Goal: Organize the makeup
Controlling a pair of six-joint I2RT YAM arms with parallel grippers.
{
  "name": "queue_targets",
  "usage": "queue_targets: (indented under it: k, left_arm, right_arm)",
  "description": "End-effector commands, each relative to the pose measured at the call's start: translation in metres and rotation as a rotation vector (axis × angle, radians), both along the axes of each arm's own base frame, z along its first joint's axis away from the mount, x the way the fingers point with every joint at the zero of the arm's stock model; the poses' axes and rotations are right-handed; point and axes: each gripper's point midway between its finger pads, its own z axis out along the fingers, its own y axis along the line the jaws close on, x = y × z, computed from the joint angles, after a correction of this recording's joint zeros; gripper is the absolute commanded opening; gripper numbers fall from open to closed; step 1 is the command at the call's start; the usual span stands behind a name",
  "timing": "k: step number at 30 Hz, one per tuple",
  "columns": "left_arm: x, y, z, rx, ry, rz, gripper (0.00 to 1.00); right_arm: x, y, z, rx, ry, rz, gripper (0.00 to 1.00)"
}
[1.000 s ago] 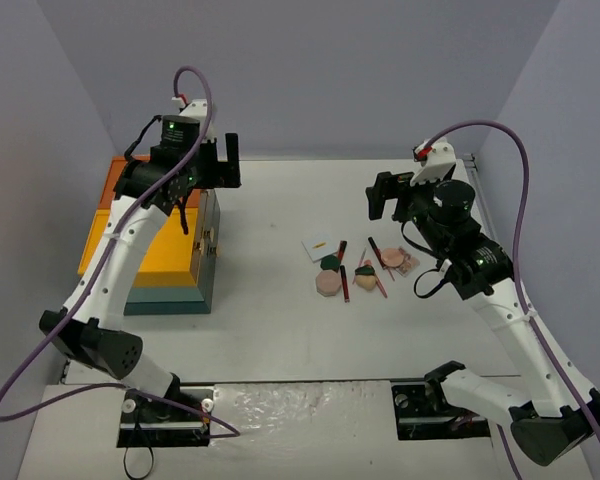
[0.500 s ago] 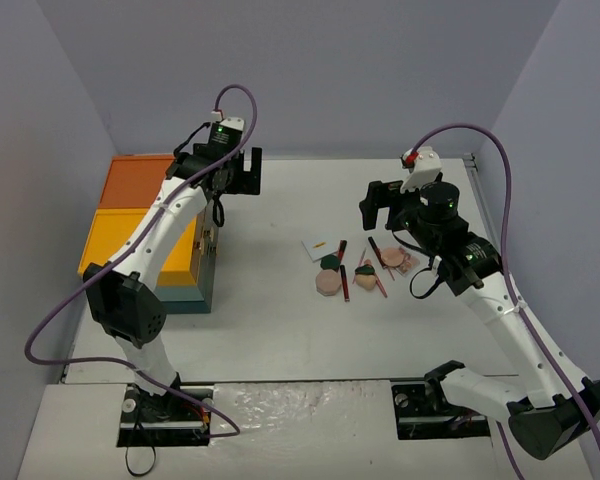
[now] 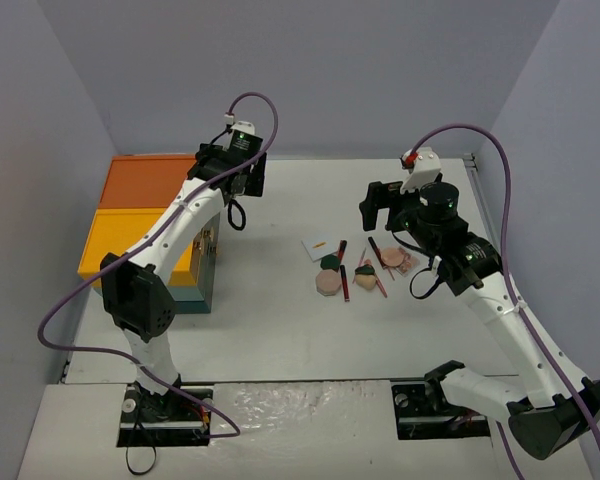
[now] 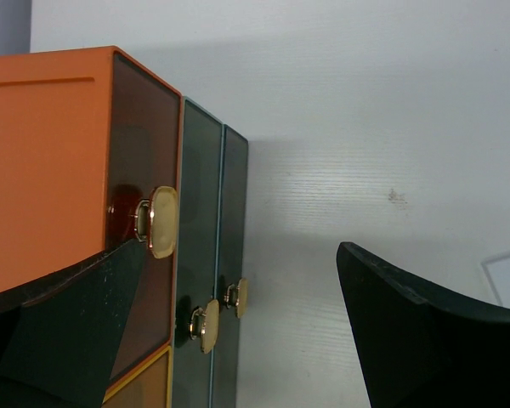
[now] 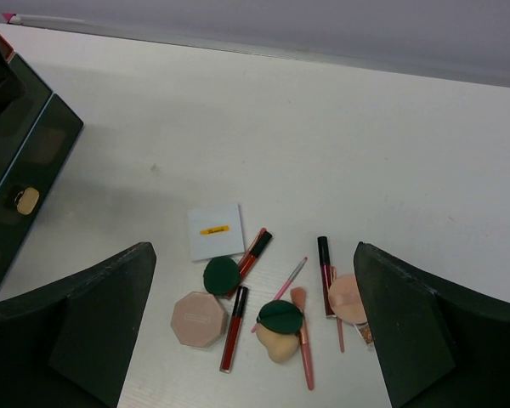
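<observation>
top view: the left gripper point(image 3: 242, 172) hangs by the far end of the orange-and-yellow-topped box point(image 3: 140, 235), and the right gripper point(image 3: 382, 205) is raised just beyond the makeup point(image 3: 358, 266), which lies loose on the white table point(image 3: 300, 330), well apart from the box.

left wrist view: the fingers point(image 4: 425, 331) are spread wide with nothing between them, facing the box's drawer fronts and their gold knobs point(image 4: 163, 221).

right wrist view: the jaws are spread wide and empty above the makeup. a white card point(image 5: 215, 230), a green puff point(image 5: 221, 275), a pink compact point(image 5: 198, 319), a peach sponge point(image 5: 274, 342) and thin pencils point(image 5: 234, 327) lie together.
</observation>
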Motion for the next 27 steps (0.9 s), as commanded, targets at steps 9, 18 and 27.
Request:
queue_targets:
  k: [9, 18, 27]
  left_arm:
    - [0.015, 0.012, 0.025, 0.040, -0.083, 0.056, 0.97]
    - [0.020, 0.020, 0.009, 0.028, -0.051, 0.065, 0.97]
    - [0.019, 0.007, -0.004, -0.017, -0.008, 0.019, 0.97]
  right_arm:
    - [0.001, -0.005, 0.016, 0.007, -0.061, -0.022, 1.00]
    - [-0.001, -0.006, 0.014, 0.001, -0.057, -0.024, 1.00]
    - [-0.001, -0.006, 0.016, 0.000, -0.062, -0.021, 1.00]
